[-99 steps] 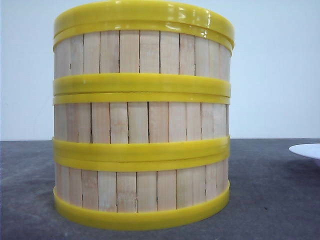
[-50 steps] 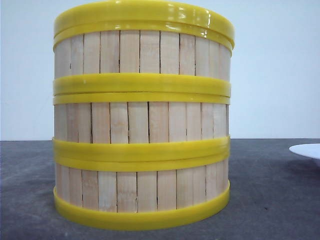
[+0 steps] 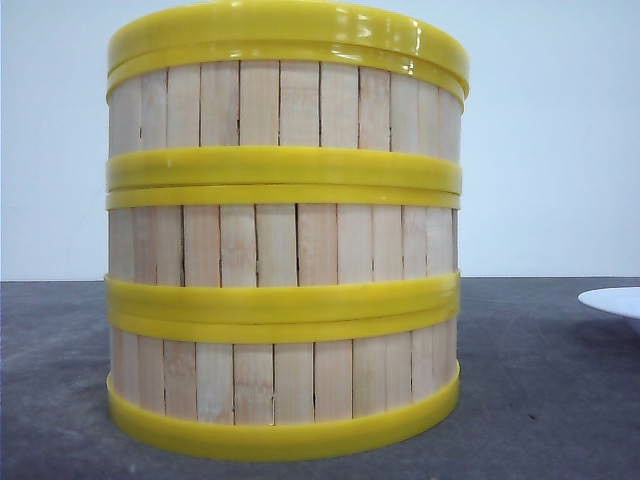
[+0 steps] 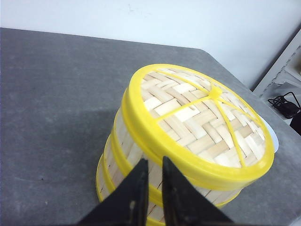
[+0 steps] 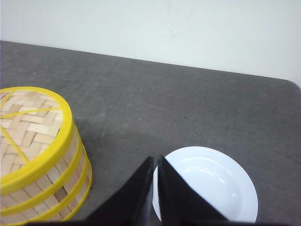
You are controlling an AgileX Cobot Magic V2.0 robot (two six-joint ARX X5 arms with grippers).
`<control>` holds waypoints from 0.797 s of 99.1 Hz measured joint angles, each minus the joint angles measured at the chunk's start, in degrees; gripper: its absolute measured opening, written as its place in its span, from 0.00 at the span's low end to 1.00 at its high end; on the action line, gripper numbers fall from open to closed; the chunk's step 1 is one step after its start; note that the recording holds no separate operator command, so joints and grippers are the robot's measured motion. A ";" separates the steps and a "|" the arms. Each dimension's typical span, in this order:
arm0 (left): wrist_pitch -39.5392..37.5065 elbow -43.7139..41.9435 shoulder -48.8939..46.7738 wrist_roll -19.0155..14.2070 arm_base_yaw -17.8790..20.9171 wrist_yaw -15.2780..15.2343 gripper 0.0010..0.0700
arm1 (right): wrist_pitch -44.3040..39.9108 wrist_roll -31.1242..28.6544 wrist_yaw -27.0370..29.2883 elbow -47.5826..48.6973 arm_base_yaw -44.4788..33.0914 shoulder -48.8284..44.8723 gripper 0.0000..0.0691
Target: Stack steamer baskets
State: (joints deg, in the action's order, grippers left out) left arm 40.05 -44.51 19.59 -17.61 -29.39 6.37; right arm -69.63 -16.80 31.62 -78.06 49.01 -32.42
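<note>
Yellow-banded steamer baskets (image 3: 285, 235) stand stacked three high.

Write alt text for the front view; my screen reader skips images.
Three steamer baskets stand stacked in one straight column on a dark grey table, filling most of the frame. A white plate's edge shows at far right; no gripper is in view.
</note>
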 joint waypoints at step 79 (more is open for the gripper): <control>-11.34 14.99 -4.42 8.20 18.84 -12.46 0.02 | 0.00 0.00 0.00 0.00 0.00 -0.02 0.02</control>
State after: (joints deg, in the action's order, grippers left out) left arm 28.71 -29.52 15.18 -9.41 -10.55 -6.09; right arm -69.63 -16.80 31.62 -78.06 49.01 -32.45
